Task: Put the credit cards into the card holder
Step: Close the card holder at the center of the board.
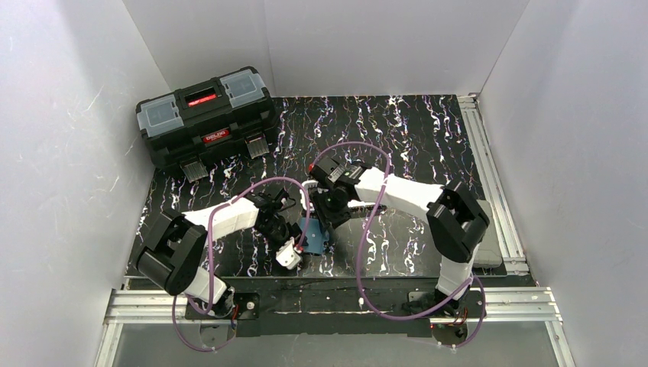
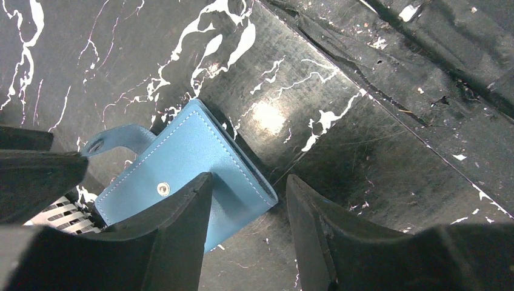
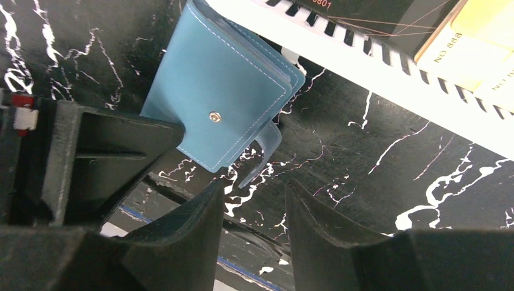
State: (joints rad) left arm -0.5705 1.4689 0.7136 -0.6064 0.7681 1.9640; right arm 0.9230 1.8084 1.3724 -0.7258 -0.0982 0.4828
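White walls (image 1: pixel 344 38) box in a black, white-veined tabletop (image 1: pixel 413 130) where the closed teal card holder (image 2: pixel 194 151) lies flat near the front edge, left gripper (image 2: pixel 250 177) and right gripper (image 3: pixel 253 183) over it, fingers spread.

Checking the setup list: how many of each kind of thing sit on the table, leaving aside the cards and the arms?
Black toolbox: 1
Teal card holder: 1
White mesh basket: 1
Grey flat case: 1
Total: 4
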